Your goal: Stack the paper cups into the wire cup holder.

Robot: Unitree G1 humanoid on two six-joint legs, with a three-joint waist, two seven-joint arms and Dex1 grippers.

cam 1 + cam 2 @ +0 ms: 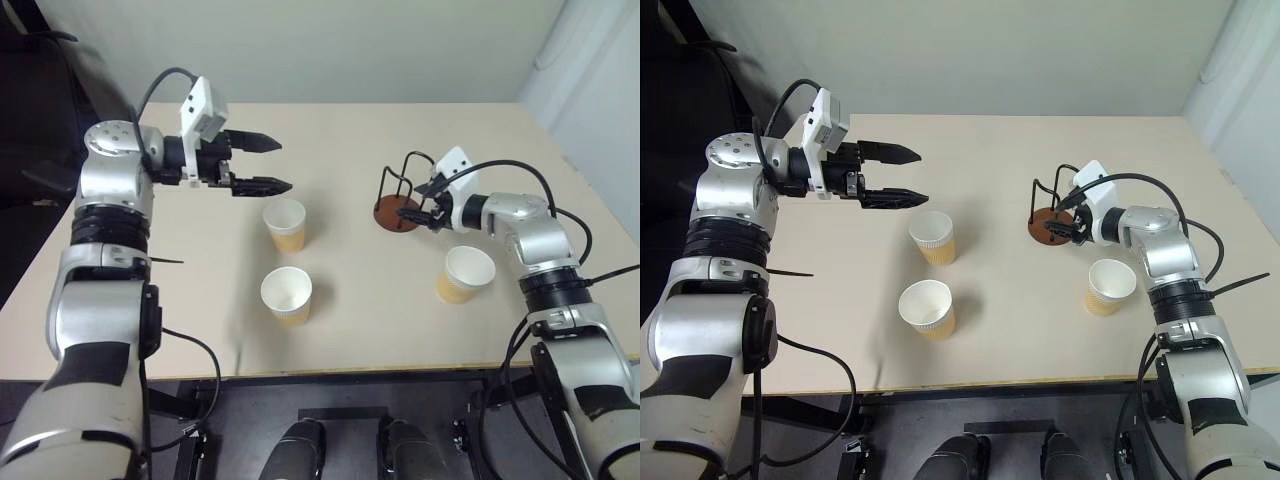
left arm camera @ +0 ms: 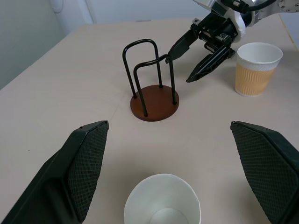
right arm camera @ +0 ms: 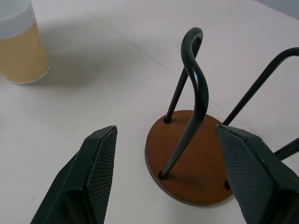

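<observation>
Three paper cups stand upright on the table. One cup (image 1: 285, 224) is just below and in front of my left gripper (image 1: 283, 166), which hovers open and empty above the table. A second cup (image 1: 287, 294) stands nearer the front edge, and a third (image 1: 466, 273) at the right beside my right forearm. The wire cup holder (image 1: 398, 200), black loops on a reddish-brown disc, stands empty right of centre. My right gripper (image 3: 166, 133) is open at the holder, with one wire loop (image 3: 196, 79) between its fingers and a gap on both sides.
The beige table (image 1: 450, 130) ends at a front edge (image 1: 330, 372) close to the two nearer cups. A dark chair (image 1: 30, 110) stands off the table's left side. A pale wall runs behind the table.
</observation>
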